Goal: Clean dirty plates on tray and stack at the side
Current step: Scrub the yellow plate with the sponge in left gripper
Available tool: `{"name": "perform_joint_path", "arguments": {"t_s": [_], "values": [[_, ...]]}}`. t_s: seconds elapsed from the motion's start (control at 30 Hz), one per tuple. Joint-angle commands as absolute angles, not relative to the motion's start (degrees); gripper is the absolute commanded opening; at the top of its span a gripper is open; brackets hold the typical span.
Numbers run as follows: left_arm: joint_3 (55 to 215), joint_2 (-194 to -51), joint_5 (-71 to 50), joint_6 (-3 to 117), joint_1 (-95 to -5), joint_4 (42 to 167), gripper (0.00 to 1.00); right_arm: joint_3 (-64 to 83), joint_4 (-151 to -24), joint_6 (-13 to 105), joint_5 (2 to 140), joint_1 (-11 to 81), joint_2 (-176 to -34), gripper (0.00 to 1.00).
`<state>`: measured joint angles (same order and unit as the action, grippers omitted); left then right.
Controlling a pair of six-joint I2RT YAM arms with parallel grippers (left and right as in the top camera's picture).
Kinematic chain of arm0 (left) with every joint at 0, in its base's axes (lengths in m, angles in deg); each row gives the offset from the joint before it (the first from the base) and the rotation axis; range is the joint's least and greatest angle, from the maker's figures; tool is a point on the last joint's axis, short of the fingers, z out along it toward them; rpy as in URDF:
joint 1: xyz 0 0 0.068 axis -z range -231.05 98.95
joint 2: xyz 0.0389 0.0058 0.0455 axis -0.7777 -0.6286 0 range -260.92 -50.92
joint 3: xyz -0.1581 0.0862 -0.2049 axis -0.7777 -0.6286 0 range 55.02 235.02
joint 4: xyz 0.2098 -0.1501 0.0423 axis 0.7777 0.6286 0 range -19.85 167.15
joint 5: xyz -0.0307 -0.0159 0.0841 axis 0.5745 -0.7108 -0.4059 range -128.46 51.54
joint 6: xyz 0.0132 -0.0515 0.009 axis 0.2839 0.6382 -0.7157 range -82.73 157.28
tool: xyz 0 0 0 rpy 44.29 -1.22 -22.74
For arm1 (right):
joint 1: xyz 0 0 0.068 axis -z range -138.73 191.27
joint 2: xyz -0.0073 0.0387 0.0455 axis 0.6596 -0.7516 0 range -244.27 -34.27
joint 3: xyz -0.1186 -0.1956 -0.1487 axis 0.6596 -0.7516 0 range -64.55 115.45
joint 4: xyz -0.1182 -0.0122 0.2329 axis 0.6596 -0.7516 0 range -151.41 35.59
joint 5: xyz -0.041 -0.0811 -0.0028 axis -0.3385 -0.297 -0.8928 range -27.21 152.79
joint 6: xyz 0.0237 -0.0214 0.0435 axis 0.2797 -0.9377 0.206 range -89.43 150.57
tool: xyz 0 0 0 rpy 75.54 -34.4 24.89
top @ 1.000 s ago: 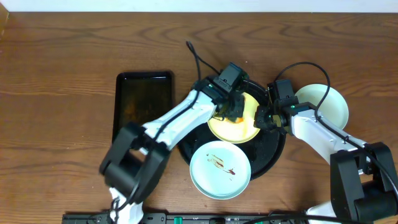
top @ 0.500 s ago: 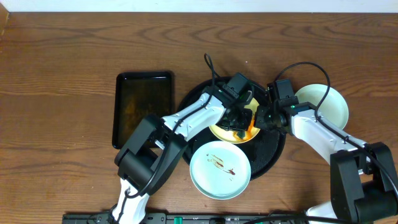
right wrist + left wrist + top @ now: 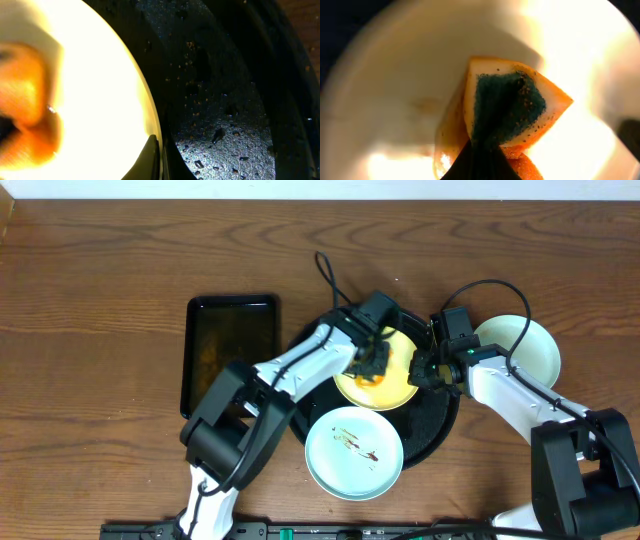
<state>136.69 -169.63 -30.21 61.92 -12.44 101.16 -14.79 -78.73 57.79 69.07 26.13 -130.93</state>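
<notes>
The pale yellow plate [image 3: 390,385] lies in the round black tray [image 3: 440,425]. My left gripper [image 3: 374,368] is shut on an orange sponge with a dark green face [image 3: 507,107] and presses it on the yellow plate [image 3: 395,90]. My right gripper [image 3: 424,372] is shut on the yellow plate's right rim [image 3: 152,132]. A mint plate with brown streaks [image 3: 353,451] lies on the tray's front edge. A clean whitish plate [image 3: 525,345] sits on the wood tabletop [image 3: 590,310] to the right of the tray.
A rectangular black tray [image 3: 232,345] lies left of the round tray. The round tray's floor [image 3: 230,130] is wet and speckled with crumbs. Cables arc over the tray's back. The table's far edge runs along the top of the overhead view.
My left gripper swept the sponge right and forward over the yellow plate, then back toward its middle. My right gripper kept its hold on the rim and did not move.
</notes>
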Motion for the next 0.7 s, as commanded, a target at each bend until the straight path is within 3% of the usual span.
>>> {"name": "perform_joint_path", "arguments": {"t_s": [0.0,0.3,0.57,0.67], "values": [[135.75,-171.47,-42.29,62.47,-15.98,104.04,0.07,-14.79,-79.54,58.17,67.52,26.57,-130.65,0.01],[135.77,-167.71,-42.60,62.42,-16.38,110.25,0.07,-14.79,-79.51,58.17,67.28,26.61,-130.65,0.01],[135.77,-153.94,-41.94,62.42,-16.38,111.98,0.07,-14.79,-79.27,58.19,67.30,26.57,-130.65,0.02],[135.77,-151.25,-42.01,62.40,-16.44,112.74,0.07,-14.79,-79.06,58.17,67.30,26.61,-130.65,0.11]]}}
